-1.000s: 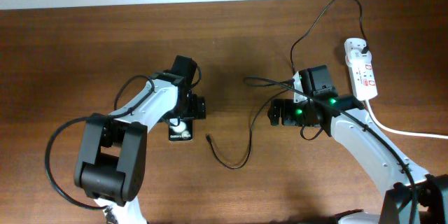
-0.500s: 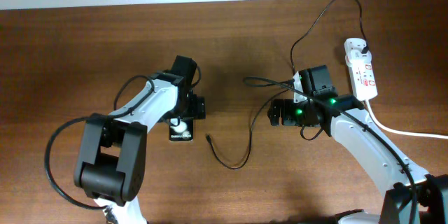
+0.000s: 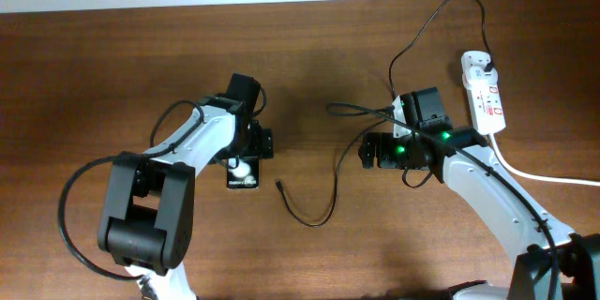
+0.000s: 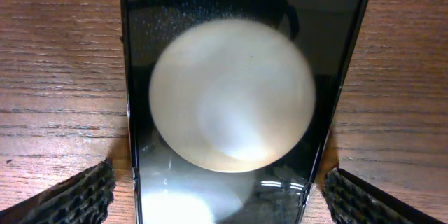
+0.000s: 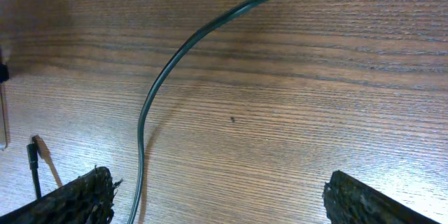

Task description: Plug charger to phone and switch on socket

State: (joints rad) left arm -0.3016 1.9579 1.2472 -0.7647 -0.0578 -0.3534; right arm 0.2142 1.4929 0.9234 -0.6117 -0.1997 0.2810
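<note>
Brown wooden counter (image 3: 84,66), charger tip (image 3: 280,186) lying just beside phone (image 3: 242,179), nearer spread left jaws astride phone than spread right jaws.

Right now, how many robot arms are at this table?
2. The left arm reaches over the phone; the right arm hangs above the black cable, near the white power strip. None looks hidden.

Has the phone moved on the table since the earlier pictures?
No. In the overhead view the phone lies in the same spot, with the same gap to the charger tip, which has not shifted either.
</note>
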